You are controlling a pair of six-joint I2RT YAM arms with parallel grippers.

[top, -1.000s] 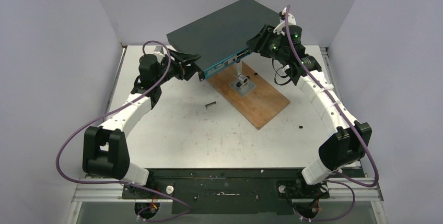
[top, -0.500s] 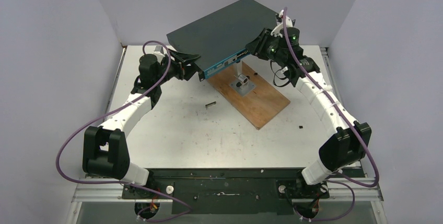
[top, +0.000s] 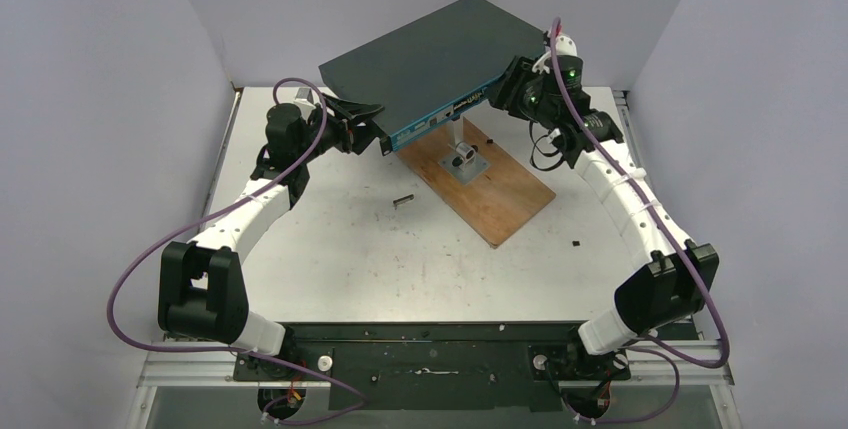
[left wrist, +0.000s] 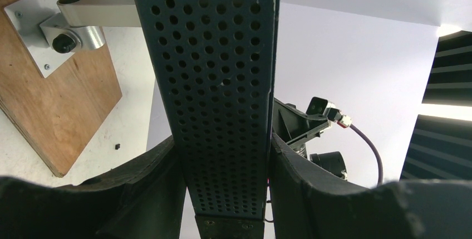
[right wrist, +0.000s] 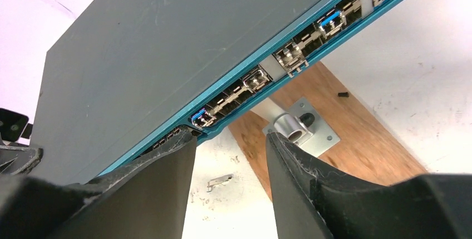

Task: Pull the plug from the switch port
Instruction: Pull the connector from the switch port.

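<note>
Fingers of the left claw are closed against the two broad faces of the switch, and its perforated end panel is clamped between them. From overhead, this grip is seen at the left end of the blue front face.

The right claw is held spread apart and nothing is gripped. The worktop and part of a wooden board are seen through the gap between its fingers. From overhead, this claw is placed at the right end of the blue face, close against the switch.

In the right wrist view, a plug with a blue tab is seated in a socket just above one fingertip. Whether it is touched cannot be told. Further metal plugs are seated along the same row of sockets, one of them also blue-tabbed.

The switch is carried above the wooden board on a metal post, at the far middle of the worktop, with its blue face turned towards the arms' side. The post is fixed to a base plate, which is screwed to the board. A small metal clip is seen on the worktop beside the board. A tiny black piece lies on the board's other side, well apart from it.
</note>
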